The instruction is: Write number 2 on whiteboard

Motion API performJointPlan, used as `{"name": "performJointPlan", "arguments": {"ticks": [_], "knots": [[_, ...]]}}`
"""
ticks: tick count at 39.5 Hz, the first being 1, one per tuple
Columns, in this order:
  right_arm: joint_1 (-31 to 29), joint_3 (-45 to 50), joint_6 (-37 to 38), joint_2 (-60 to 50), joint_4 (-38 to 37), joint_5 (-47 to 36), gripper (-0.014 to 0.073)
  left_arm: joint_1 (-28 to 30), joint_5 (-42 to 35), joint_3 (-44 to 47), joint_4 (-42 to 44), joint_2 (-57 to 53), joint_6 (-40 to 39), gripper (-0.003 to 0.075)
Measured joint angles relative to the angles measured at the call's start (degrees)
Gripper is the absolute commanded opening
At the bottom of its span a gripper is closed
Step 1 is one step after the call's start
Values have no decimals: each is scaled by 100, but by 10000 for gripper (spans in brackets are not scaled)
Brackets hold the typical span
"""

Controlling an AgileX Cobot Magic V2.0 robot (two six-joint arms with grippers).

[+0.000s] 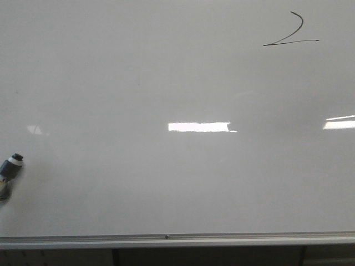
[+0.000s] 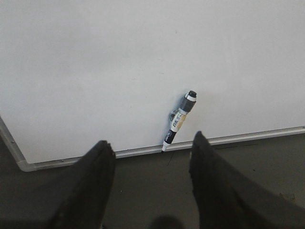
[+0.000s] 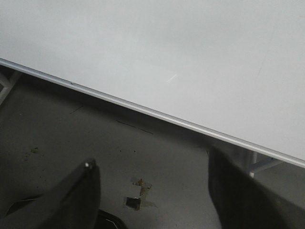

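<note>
A marker lay at the far left of the whiteboard, capped end up. The number 2 stood in the board's upper right corner. The left pincer was spread open and empty, short of the marker. The right pincer likewise gaped open, holding nothing.

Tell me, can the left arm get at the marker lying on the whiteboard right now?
Probably yes: the left gripper is open and empty, and the marker lies ahead of it on the whiteboard with nothing between them.
</note>
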Motion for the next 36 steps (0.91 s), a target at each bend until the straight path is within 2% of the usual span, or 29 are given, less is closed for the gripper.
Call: {"name": "performJointPlan", "arguments": {"ticks": [4, 10, 17, 36], "knots": [[0, 0, 48, 0, 0, 0, 384, 0, 0, 0, 11, 0, -3, 225], [0, 0, 63, 0, 0, 0, 145, 0, 0, 0, 11, 0, -12, 111], [0, 0, 80, 0, 0, 0, -71, 0, 0, 0, 20, 0, -12, -20], [0, 0, 89, 0, 0, -53, -69, 0, 12, 0, 20, 0, -12, -20]]}}
